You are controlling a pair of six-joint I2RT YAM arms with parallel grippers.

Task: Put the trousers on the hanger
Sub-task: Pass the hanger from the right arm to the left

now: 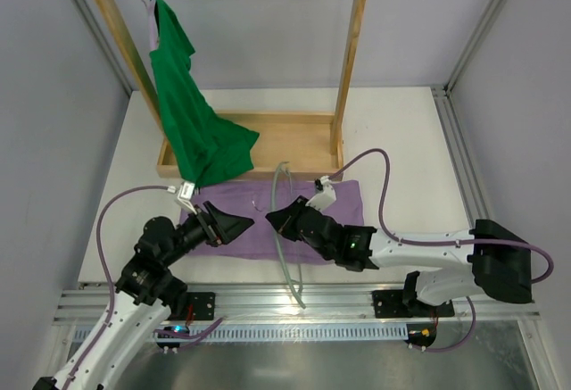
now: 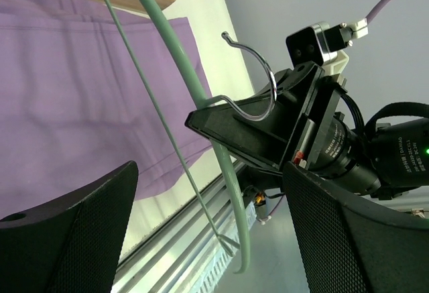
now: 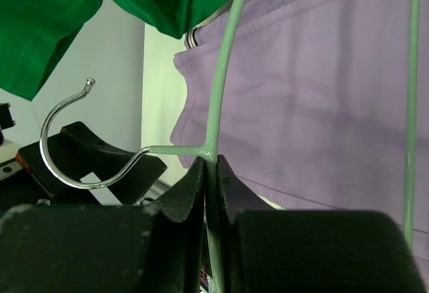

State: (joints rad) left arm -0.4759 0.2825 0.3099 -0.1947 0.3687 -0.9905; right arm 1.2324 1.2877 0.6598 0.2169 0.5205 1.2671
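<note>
From above: my right claw (image 1: 272, 218) is clamped shut on the hanger (image 1: 285, 269), which runs across the trousers (image 1: 250, 198) from the rack side toward the near edge; the trousers lie flat on the counter (image 1: 401, 140), just in front of the wooden rack (image 1: 350, 69); my left claw (image 1: 237, 228) hovers over their left part, spread wide, holding nothing. The green T-shirt (image 1: 183, 113) droops down to the trousers' far edge, so a careless grab there may, I judge, take shirt along with cloth; the hanger's near tip reaches over the metal rail (image 1: 268, 296) and could catch on it.

Left wrist view: my open fingers frame the hanger's wire hook (image 2: 258, 72) and the right claw behind it; the two claws are near each other, so closing in could knock the hook or bump the other claw.

Right wrist view: the grip is a narrow pinch on thin plastic, just below where the hook joins; I expect the hanger to swivel or slip there if fabric drags on it; the limp trousers may bunch instead of sliding over the bar.
</note>
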